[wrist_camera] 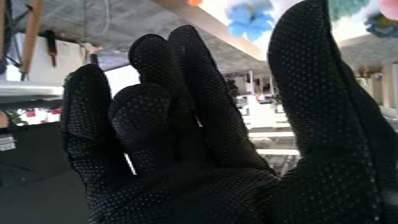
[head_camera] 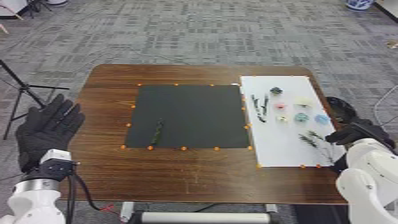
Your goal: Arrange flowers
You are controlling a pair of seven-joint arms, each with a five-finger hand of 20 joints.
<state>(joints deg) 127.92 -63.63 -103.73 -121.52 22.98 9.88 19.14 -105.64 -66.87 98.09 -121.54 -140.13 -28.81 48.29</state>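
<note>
Flowers (head_camera: 301,117) lie spread on the white sheet (head_camera: 275,150) at right, a green stem (head_camera: 158,132) on the black sheet (head_camera: 191,110), while the left hand (head_camera: 43,131) and right hand (head_camera: 360,131) are open.

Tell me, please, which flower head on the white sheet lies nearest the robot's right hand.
The light blue flower head, just right of the teal one; of all the heads on the sheet, it lies closest to the right hand.

Place: probably a robotics lab | grey carpeted floor (head_camera: 204,42) | black tripod (head_camera: 25,87) | two white robot arms (head_camera: 37,201) | brown table (head_camera: 209,172)
</note>
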